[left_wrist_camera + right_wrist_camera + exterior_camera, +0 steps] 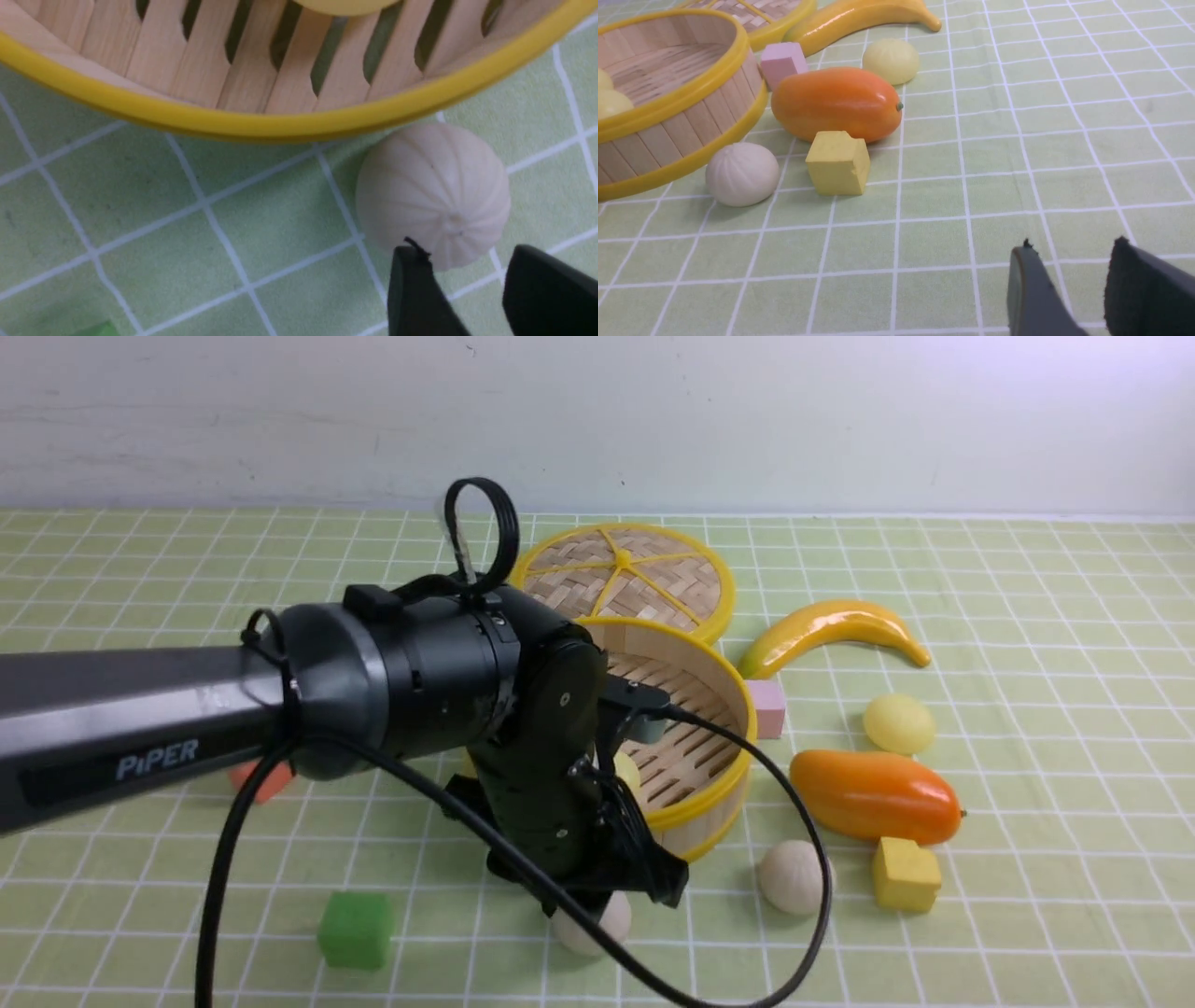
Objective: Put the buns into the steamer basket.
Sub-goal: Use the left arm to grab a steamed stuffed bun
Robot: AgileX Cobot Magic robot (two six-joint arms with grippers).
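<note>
A black left arm lettered PIPER hides part of the steamer basket, which holds yellow buns. The left gripper, jaws apart, hangs over a pleated bun at the basket's six o'clock. The right gripper is parted and empty, and a mango lies at four o'clock.

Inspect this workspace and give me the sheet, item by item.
Surface: green checked cloth, flat, no spill seen.
Job's things: steamer basket holds two yellow buns; third yellow bun, near pleated bun and far pleated bun lie outside on the cloth.
Clutter: lid, banana, mango, pink cube, yellow cube, green cube, orange cube half hidden behind the left arm.
Grippers: left gripper open beside the near pleated bun; right gripper open, empty.
Cables: black cable loops off the left arm over the cloth.
Surroundings: plain wall.
</note>
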